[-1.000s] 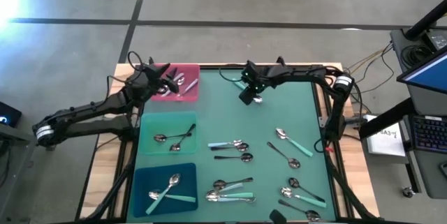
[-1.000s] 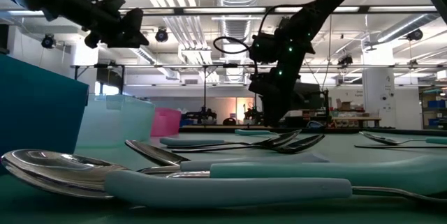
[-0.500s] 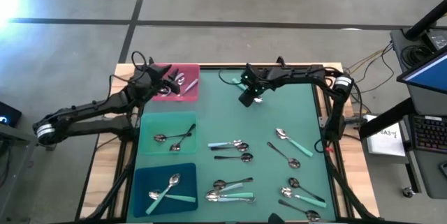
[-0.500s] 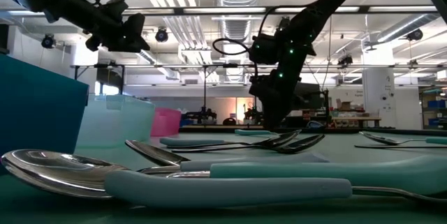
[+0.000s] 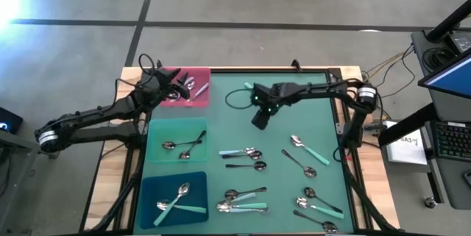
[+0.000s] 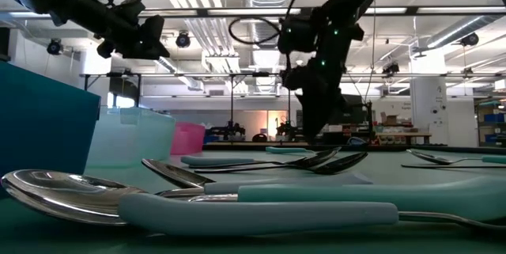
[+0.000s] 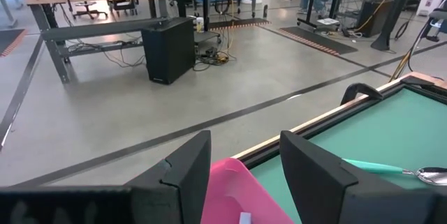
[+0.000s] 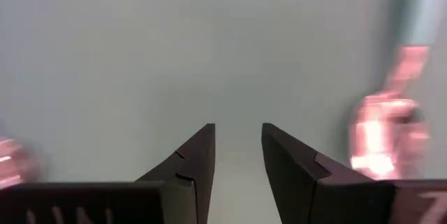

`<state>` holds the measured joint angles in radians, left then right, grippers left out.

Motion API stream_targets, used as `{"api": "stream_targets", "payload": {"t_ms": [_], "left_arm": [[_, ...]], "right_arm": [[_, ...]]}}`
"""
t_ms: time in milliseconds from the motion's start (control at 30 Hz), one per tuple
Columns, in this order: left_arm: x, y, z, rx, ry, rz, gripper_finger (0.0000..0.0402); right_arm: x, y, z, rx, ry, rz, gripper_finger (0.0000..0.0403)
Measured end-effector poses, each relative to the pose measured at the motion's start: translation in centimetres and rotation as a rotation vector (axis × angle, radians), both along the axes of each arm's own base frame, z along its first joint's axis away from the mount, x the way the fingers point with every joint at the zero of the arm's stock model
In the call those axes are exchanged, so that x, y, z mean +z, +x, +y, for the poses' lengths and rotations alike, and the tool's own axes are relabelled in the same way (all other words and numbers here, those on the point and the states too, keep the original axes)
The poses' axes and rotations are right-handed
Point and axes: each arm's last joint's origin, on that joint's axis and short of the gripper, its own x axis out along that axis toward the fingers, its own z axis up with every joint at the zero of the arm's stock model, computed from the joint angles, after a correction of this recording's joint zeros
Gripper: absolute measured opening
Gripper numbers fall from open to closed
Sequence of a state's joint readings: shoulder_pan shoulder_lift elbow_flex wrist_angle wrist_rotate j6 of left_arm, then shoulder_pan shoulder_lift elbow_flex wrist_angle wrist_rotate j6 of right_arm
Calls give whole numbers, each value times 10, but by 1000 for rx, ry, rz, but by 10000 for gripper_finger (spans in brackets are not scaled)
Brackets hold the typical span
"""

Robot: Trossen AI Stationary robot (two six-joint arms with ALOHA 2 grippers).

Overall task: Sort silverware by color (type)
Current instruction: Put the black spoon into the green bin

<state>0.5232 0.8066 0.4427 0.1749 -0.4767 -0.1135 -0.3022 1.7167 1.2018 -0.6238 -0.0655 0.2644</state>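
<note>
Room: workshop hall with concrete floor and benches behind; green worktop (image 5: 294, 118) carries pink tray (image 5: 197, 98), pale green tray (image 5: 158, 129) and blue tray (image 5: 151, 192)
Silverware: most pieces lie loose on the near half of the worktop, for example a black-handled spoon (image 5: 246, 166) and a teal-handled spoon (image 5: 307, 148); some already sit in the three trays
Left hand: left hand (image 5: 179, 87) hovers over the pink tray, fingers (image 7: 183, 175) apart, nothing between them
Right hand: right hand (image 5: 260, 118) hangs above bare green mat, close to some loose pieces; fingers (image 8: 194, 161) stand half open with a clear gap, holding nothing
Risk, approach: in my judgement the right hand must travel toward the crowded pieces; a low path could sweep spoons out of place
Risk, grasp: overlapping handles near the front edge may give two pieces in one pinch; thin flat metal may slip from the fingers
Risk, sorting: a piece dropped from height may bounce out of its tray, or land in a wrong one
</note>
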Motion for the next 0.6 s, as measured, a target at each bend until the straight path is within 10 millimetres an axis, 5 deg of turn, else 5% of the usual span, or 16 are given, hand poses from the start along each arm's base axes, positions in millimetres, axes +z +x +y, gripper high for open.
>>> {"api": "stream_targets", "payload": {"t_ms": [400, 600], "left_arm": [[0, 7, -7, -323, -86, -67, 157], [0, 12, -14, -489, -188, -146, 157]], "right_arm": [[0, 15, 98, 193, 84, -2, 109], [-4, -5, 153, 170, 88, 185, 109]]}}
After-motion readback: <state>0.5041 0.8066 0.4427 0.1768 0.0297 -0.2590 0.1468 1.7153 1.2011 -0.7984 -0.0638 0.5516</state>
